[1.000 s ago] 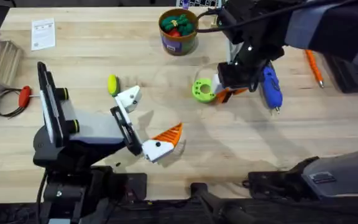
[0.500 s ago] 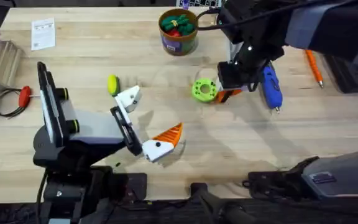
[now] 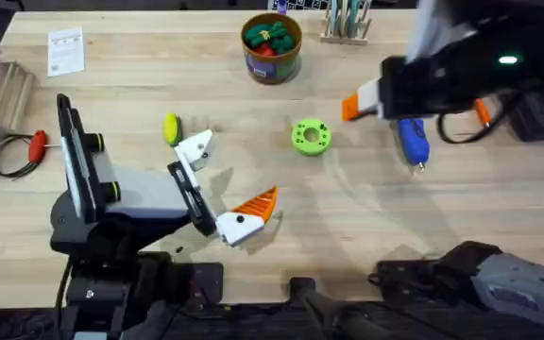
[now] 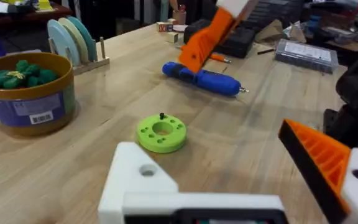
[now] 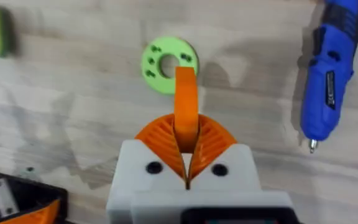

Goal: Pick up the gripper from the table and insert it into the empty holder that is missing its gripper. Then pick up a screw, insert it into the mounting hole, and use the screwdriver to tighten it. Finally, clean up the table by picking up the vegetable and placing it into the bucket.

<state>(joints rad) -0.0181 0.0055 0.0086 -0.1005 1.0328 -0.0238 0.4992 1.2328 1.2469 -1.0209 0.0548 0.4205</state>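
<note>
Right gripper raised above table, jaws clenched on loose orange gripper, its long axis pointing straight out past fingertips toward green disc. Left gripper parked, jaws released: one orange finger, one bare holder. One blue screwdriver, tip toward arm bases.

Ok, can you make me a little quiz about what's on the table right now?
1. True or false: the yellow vegetable lies inside the bucket.
2. What does the right gripper pinch? A) the blue screwdriver B) an orange wedge C) the green disc
3. Fill in: the left gripper is missing one orange ____.
Key: 1 false; 2 B; 3 finger.
</note>
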